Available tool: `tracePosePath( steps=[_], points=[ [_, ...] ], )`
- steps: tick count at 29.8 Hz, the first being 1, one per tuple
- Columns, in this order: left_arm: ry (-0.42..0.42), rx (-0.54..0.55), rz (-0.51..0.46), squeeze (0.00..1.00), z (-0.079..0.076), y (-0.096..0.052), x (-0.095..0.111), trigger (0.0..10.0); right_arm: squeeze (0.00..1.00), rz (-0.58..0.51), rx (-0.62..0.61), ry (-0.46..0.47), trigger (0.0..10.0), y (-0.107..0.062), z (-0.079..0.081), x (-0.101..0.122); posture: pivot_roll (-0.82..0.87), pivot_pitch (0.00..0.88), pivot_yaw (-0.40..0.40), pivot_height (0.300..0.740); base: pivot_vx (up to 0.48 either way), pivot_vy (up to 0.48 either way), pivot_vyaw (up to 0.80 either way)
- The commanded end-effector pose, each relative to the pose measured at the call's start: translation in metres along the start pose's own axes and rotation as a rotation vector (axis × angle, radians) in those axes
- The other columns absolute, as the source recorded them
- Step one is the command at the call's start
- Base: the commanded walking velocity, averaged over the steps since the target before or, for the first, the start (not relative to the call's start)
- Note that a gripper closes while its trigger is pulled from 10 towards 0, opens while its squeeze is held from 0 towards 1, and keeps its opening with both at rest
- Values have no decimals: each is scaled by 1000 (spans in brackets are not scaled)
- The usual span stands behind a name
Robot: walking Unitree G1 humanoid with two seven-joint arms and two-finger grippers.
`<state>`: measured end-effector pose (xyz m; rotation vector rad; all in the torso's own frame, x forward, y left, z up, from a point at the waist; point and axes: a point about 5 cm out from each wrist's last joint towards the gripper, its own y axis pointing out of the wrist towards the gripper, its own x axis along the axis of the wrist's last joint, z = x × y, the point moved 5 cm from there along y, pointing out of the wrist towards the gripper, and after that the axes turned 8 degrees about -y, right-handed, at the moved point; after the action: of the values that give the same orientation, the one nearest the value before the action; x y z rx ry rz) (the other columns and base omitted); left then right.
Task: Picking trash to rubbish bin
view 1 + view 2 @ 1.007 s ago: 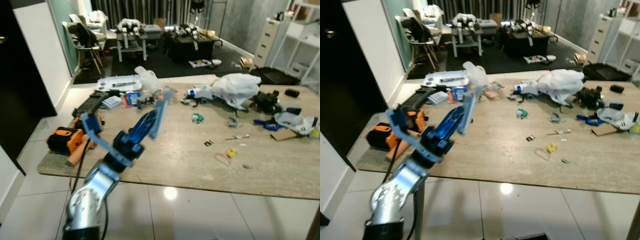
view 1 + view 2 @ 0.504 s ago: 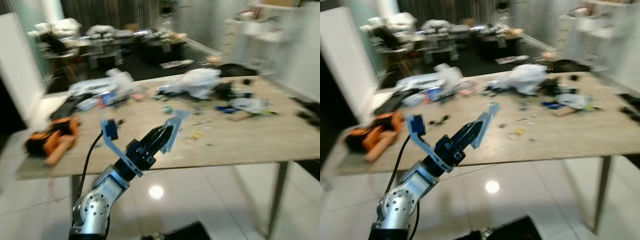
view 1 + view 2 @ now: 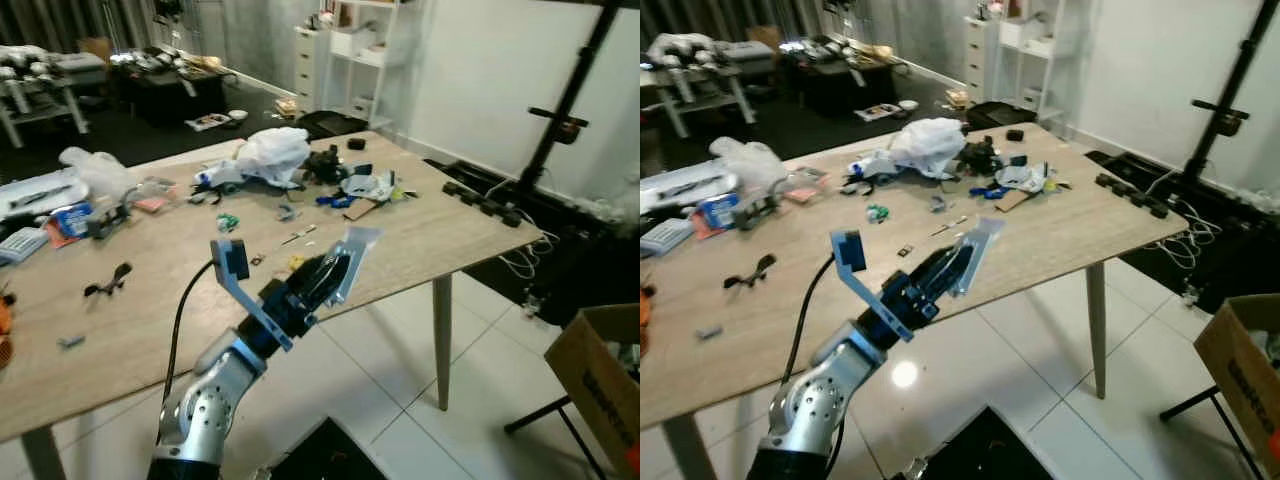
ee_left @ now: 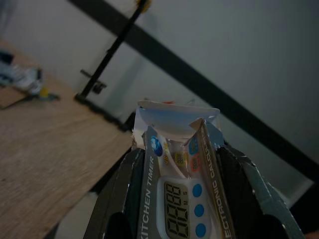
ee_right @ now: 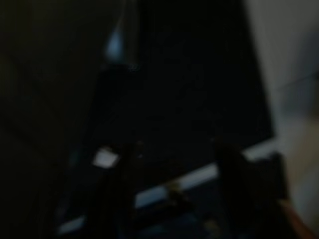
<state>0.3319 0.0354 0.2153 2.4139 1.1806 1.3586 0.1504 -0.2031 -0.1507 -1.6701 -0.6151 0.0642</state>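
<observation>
The left tool (image 3: 322, 283) is closed tight on a timer packet (image 4: 180, 189), picked up but not binned, with more trash on the bench (image 3: 140, 300).

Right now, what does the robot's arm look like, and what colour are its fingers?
The left arm is a shiny silver tube with a round joint. A black cable loops along it up to the wrist. A blue bracket with a small black box sticks up there. The left gripper has two long black fingers. The right wrist view is too dark to describe.
</observation>
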Motion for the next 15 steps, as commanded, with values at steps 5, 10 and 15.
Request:
tracePosePath(
  steps=[5,10,15],
  points=[
    [2,26,-1,0,3,2,-6,10000,0,8,17,-17,10000,0,4,-2,-133,96,62,740,0,0,-800],
    [13,39,-8,0,5,0,-6,10000,0,10,23,-22,10000,0,6,-2,-129,96,59,740,0,0,-800],
    [29,45,-6,0,6,-1,-6,10000,0,12,25,-28,10000,0,6,-2,-126,93,55,740,0,0,-800]
  ],
)
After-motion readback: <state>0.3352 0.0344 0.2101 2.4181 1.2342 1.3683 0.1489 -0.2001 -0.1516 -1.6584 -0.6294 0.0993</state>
